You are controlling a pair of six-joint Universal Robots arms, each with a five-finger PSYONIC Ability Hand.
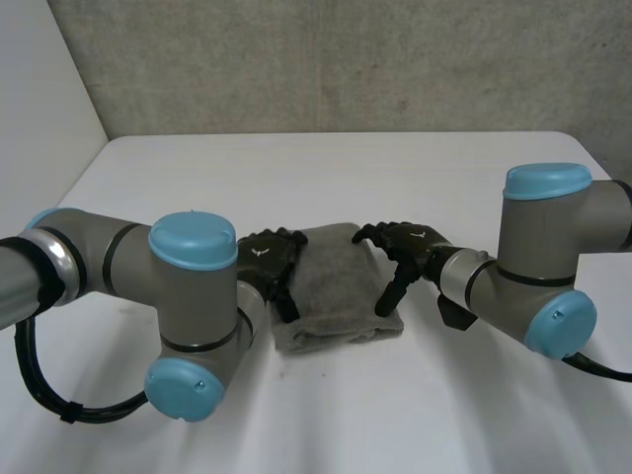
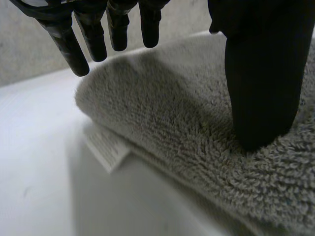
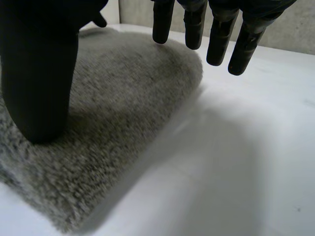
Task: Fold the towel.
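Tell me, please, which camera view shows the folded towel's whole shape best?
The head view: nearly the whole towel shows on the table, with the left hand and right hand at its sides. The left wrist view shows one folded edge with a white label beneath; the right wrist view shows the opposite rounded edge.

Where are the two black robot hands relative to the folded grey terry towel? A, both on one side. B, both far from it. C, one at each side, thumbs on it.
C: the left hand and right hand flank the folded grey terry towel, each thumb pressing its pile.
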